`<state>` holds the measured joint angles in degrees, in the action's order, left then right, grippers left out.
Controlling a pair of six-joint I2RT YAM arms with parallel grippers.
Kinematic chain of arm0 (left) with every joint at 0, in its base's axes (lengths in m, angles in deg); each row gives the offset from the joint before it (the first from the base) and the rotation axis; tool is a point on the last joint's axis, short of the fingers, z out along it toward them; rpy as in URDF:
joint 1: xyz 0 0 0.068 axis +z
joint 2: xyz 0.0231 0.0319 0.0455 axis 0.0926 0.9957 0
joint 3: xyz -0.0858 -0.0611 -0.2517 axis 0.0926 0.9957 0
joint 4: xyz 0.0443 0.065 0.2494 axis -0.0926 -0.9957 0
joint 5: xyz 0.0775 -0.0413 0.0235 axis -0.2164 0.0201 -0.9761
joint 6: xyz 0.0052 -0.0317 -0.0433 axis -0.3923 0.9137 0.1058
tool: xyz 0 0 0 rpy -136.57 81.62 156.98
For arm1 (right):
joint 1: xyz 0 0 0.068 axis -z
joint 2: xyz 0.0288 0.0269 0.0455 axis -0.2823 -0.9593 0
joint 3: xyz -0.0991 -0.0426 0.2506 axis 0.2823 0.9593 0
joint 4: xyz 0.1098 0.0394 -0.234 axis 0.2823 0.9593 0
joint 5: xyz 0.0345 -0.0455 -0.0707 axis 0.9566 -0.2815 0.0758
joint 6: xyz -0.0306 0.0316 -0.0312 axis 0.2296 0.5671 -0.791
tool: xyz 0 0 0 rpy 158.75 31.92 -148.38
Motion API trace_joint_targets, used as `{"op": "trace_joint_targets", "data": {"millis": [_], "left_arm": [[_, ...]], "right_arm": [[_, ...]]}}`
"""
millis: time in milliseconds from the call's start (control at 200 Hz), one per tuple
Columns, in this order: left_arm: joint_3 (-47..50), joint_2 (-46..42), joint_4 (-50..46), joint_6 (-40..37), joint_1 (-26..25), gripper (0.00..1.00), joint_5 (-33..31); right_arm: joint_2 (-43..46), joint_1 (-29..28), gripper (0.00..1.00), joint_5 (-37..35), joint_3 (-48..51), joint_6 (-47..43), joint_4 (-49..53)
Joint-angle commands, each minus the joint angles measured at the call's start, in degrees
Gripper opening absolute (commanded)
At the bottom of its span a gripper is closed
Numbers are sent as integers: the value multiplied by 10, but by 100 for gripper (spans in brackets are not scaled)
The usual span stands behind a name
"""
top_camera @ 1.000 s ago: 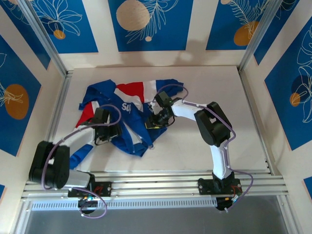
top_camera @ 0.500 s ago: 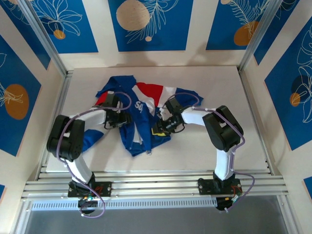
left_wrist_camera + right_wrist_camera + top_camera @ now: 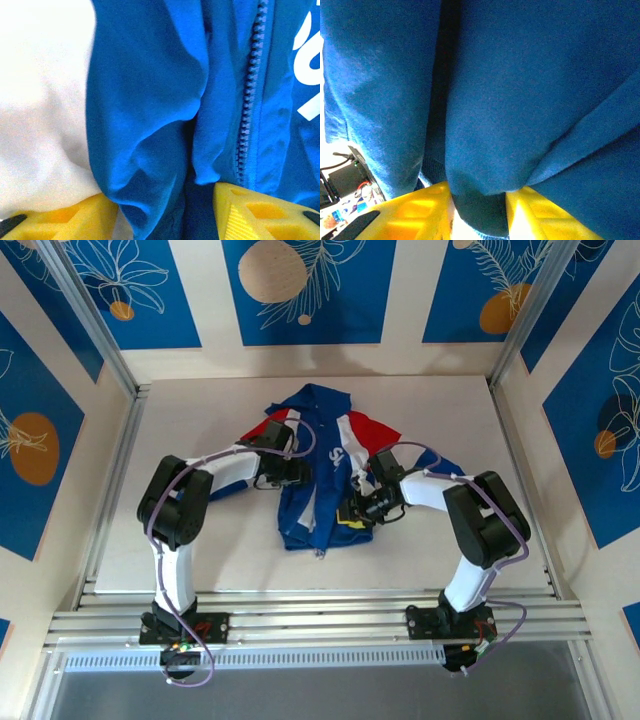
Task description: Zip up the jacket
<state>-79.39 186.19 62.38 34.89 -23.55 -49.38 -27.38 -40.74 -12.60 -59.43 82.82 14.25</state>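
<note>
where my left gripper (image 3: 165, 212) closes, its yellow fingers (image 3: 70, 217) clamp a thick fold of blue cloth from the jacket (image 3: 150, 100). just past the right-hand finger a row of zipper teeth (image 3: 250, 100) runs away from me, with white lettering (image 3: 307, 65) beyond it and a white panel (image 3: 40, 100) off to the other side. my right gripper (image 3: 480, 215) is clenched the same way, with a hanging fold of plain blue fabric caught between its own two fingers. seen from above, my left arm (image 3: 175, 510) reaches in to the garment's left side and my right arm (image 3: 480, 525) to its lower right, each grasping the cloth. the jacket lies mostly spread out near the middle of the table (image 3: 420, 410), hem end towards my bases and collar end away, with red and white panels (image 3: 345, 428) across its upper part. behind it stand the walls (image 3: 305, 290), blue with pale leaf drawings.
</note>
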Motion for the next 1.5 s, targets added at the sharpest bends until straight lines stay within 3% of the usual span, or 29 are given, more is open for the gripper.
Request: {"op": "trace_joint_targets", "data": {"millis": [0, 460, 760, 880, 955, 1055, 1201, 1356, 1496], "left_arm": [[23, 15, -21, 6, -3, 54, 3], [84, -99, -81, -49, 1, 60, -9], [116, -223, -134, -87, 16, 61, -14], [167, -282, -126, -63, 16, 61, -3], [211, -310, -97, -26, 15, 61, 42], [281, -341, -30, 39, 5, 63, 98], [365, -384, 37, 119, -22, 64, 100], [420, -414, 98, 180, -49, 55, 109], [444, -435, 122, 215, -67, 32, 84]], "right_arm": [[13, 3, 34, -9, 8, -13, 46], [51, -16, 34, -39, 14, 7, 54], [208, -44, 45, -179, -11, -7, 106], [217, -60, 45, -184, -30, -9, 106], [203, -81, 45, -183, -39, -2, 95], [159, -109, 43, -170, -52, 12, 73], [80, -147, 39, -151, -93, 25, 66], [19, -166, 28, -129, -125, 29, 62], [-15, -160, 22, -116, -129, 35, 64]]}}
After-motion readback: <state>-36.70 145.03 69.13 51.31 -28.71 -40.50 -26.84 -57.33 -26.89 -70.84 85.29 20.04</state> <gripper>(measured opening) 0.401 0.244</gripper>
